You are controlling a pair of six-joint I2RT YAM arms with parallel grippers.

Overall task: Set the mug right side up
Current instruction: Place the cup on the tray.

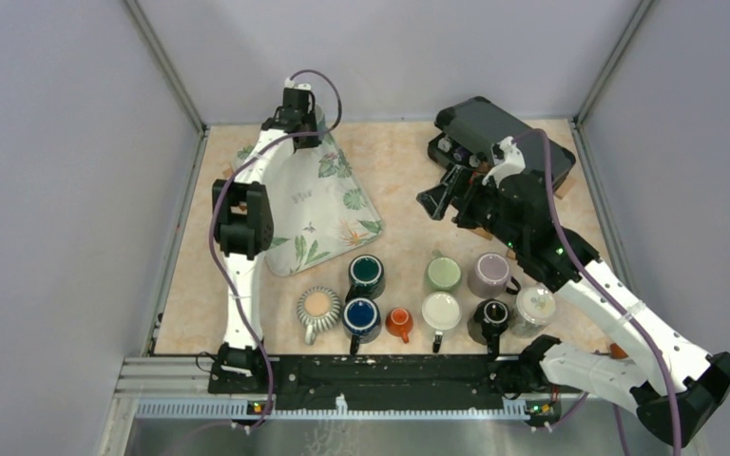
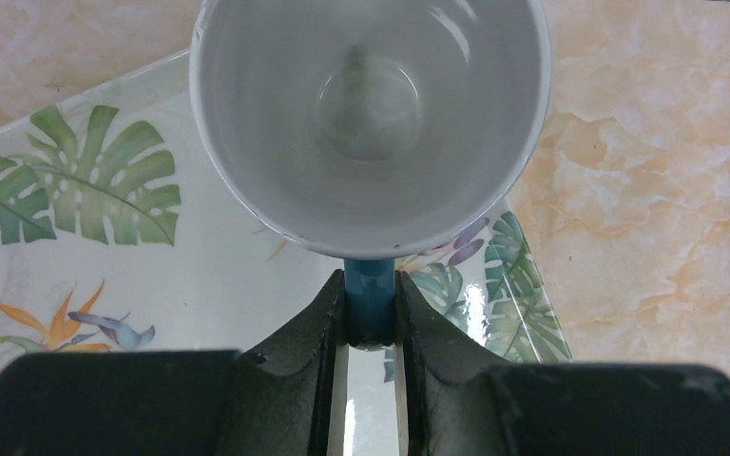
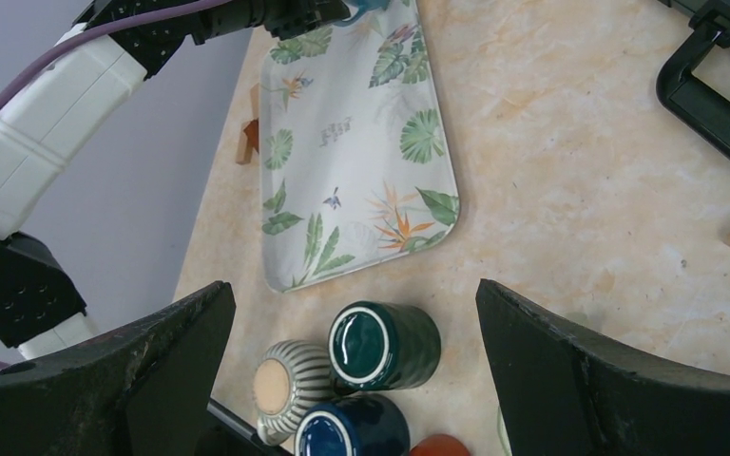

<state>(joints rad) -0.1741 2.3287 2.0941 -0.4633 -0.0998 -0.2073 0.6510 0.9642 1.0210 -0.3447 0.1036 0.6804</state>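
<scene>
The left gripper (image 2: 371, 294) is clamped on the blue handle (image 2: 371, 313) of the mug (image 2: 371, 114), which sits at the far corner of the leaf-printed tray (image 2: 105, 256) with its white inside facing up into the wrist camera, so the turn itself looks done. What seems left is to set it down and let go, though I cannot tell whether its base already touches the tray. The right gripper (image 3: 350, 294) hangs with jaws spread wide and nothing in them, over the table (image 3: 570, 190) near the other mugs (image 1: 364, 274)
</scene>
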